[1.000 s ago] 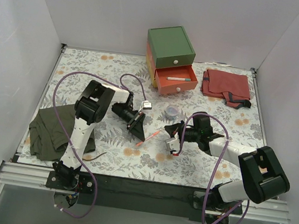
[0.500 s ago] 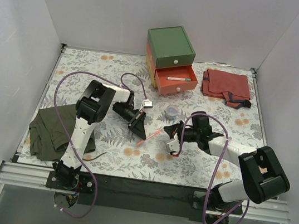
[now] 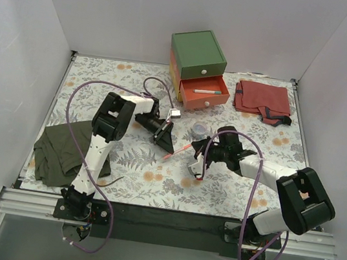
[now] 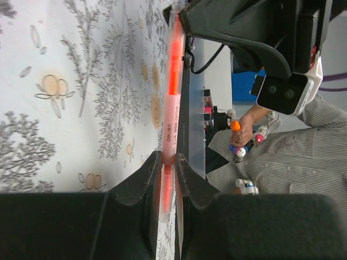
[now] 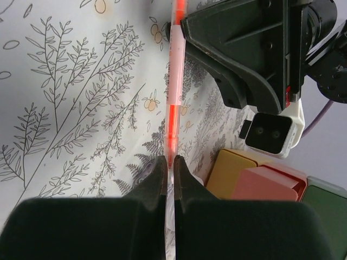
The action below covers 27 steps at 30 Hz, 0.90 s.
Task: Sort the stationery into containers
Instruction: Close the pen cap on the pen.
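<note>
Both arms have carried the slim orange-red and pink marker (image 3: 178, 152) a little farther from the near edge and slightly to the right of where it hung a second ago. It sits slantwise over the middle of the floral-printed tabletop (image 3: 102, 80), just near of the small grey-blue tape roll (image 3: 199, 130). The left gripper (image 3: 171, 149) is clamped on the marker's near-left part, its black fingers (image 4: 143, 181) pressed against either side of the barrel. The right gripper (image 3: 194, 151) is closed tight on the far-right part, its pads (image 5: 157, 176) pinching the barrel between them.

Farther back stands the cube-shaped drawer box (image 3: 198, 52) with a green top. Its salmon-red drawer (image 3: 220, 102) is pulled open toward the near side, and a white pen with a teal tip (image 3: 206, 92) lies inside. A folded red cloth (image 3: 262, 97) lies right of the box. An olive-green cloth (image 3: 66, 150) lies at the near left of the table.
</note>
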Each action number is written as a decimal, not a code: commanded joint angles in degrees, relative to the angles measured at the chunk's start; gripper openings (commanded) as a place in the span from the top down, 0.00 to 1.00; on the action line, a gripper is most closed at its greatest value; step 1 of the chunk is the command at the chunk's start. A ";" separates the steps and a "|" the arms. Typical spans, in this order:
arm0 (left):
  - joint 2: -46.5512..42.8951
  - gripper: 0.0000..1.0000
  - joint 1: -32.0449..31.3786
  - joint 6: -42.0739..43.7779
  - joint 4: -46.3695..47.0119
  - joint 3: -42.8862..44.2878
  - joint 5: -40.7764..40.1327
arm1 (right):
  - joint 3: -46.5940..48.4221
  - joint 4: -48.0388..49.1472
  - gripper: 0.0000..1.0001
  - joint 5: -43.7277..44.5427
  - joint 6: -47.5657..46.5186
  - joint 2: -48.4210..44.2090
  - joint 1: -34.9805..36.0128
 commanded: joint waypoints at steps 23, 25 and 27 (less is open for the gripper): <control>4.38 1.00 0.57 -6.39 -0.56 9.56 14.44 | 8.47 -15.83 0.99 6.13 9.42 6.20 9.92; 4.29 1.00 0.48 -6.39 -0.56 9.56 14.17 | 10.23 -16.18 0.99 7.00 11.44 7.70 10.79; 4.21 1.00 0.48 -6.56 -0.56 9.47 13.73 | 11.81 -16.18 0.99 7.62 15.31 8.84 11.14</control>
